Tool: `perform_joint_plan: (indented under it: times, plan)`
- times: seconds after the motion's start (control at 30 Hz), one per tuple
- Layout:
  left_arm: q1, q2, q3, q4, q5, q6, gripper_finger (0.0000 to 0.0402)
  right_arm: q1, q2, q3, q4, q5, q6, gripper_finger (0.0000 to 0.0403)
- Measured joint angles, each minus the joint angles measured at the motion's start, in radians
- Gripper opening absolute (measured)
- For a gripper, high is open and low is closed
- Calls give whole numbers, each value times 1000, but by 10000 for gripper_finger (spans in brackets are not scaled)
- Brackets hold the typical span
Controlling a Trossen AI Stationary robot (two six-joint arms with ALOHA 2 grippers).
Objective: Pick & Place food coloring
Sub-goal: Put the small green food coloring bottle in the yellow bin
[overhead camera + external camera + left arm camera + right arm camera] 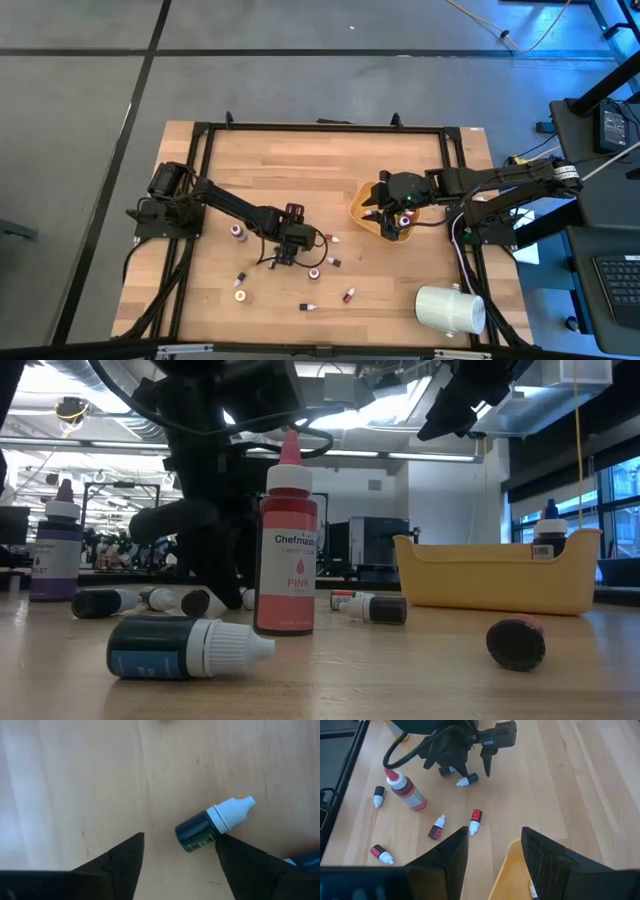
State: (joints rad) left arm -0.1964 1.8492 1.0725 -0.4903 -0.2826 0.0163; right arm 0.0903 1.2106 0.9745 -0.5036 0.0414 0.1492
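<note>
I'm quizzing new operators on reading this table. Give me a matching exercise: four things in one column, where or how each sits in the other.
Things:
1. pink plastic dropper bottle with pointed pink cap
2. small dark dropper bottle with white cap
3. yellow-orange plastic bowl
4. big white cylinder

Places or states:
A. lying on the wood between the open fingers of the left gripper
B. standing upright
C. below the right gripper
D. by a table corner on the right arm's side

Pairs: 1-B, 2-A, 3-C, 4-D
</note>
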Motion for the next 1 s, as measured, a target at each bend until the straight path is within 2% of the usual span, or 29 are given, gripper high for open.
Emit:
perform_joint_plan:
  times: [0.1, 0.27, 0.5, 0.63, 0.83, 1.0]
  plan:
    - [0, 0, 0, 0, 0, -6, 259, 0, 0, 0, 0, 0, 0, 184]
    - [2, 0, 0, 5, 27, 10, 257, 0, 0, 0, 0, 0, 0, 184]
    - [1, 0, 0, 23, 60, 253, 246, 0, 0, 0, 1, 0, 0, 184]
    - [2, 0, 1, 25, 94, 328, 238, 0, 0, 0, 1, 0, 1, 184]
    - [3, 0, 0, 22, 141, 341, 205, 0, 0, 0, 1, 0, 2, 184]
    - [12, 0, 0, 16, 190, 272, 161, 0, 0, 0, 1, 0, 2, 184]
